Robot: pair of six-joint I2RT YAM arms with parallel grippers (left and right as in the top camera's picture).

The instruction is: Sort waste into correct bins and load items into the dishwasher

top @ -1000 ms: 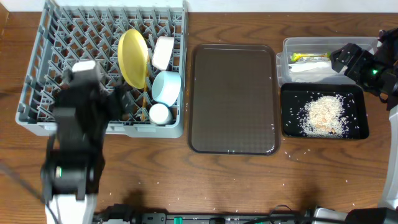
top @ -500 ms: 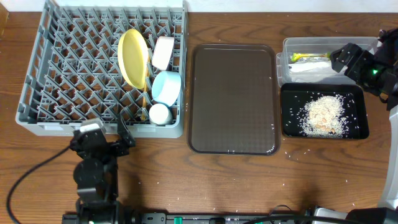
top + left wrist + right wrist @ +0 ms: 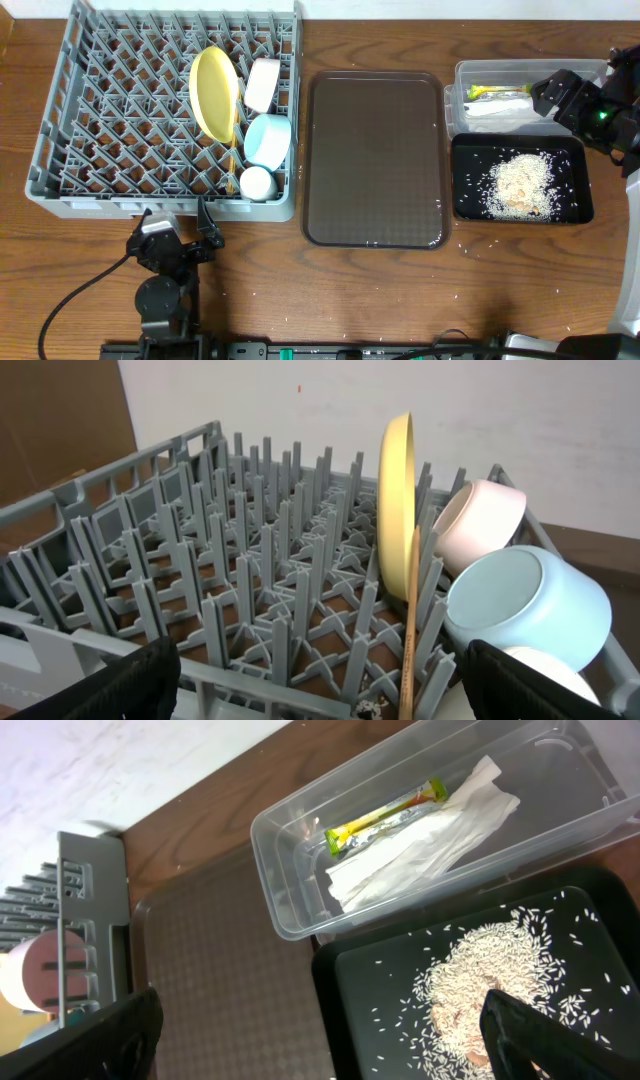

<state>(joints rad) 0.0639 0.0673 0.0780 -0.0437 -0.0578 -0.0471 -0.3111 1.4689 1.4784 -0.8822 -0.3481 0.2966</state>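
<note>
A: How much is judged done, taken from the biggest thing down?

B: The grey dish rack (image 3: pixel 120 100) is seen loaded along its right side. Nothing is seen on the brown serving tray (image 3: pixel 375 160) beside it. At the right, both the black tray (image 3: pixel 575 165) and the clear tub (image 3: pixel 462 72) are filled.

A: And the grippers?

B: The left gripper (image 3: pixel 178 215) is held just in front of the rack's near wall, with its fingers spread wide and nothing between them. The right gripper (image 3: pixel 545 97) is poised at the tub's right end, likewise parted and empty.

A: What is racked?

B: The pale yellow plate (image 3: pixel 213 93) is stood on edge between pegs. The light blue bowl (image 3: pixel 267 138) and the white bowl (image 3: pixel 262 84) are tipped on their sides next to it. The small white cup (image 3: pixel 257 183) is lodged at the near right corner. Wooden chopsticks (image 3: pixel 410 620) are leaned by the plate, though only one can be made out clearly.

A: The waste?

B: The napkin (image 3: pixel 420 835) and the green-and-yellow wrapper (image 3: pixel 385 817) are laid in the tub, and the rice (image 3: pixel 490 985) is heaped in the black tray.

A: So what is left?

B: Little, it is judged. A few white specks are scattered on the table (image 3: pixel 300 290); they may be stray grains, but they are too small to be told.
</note>
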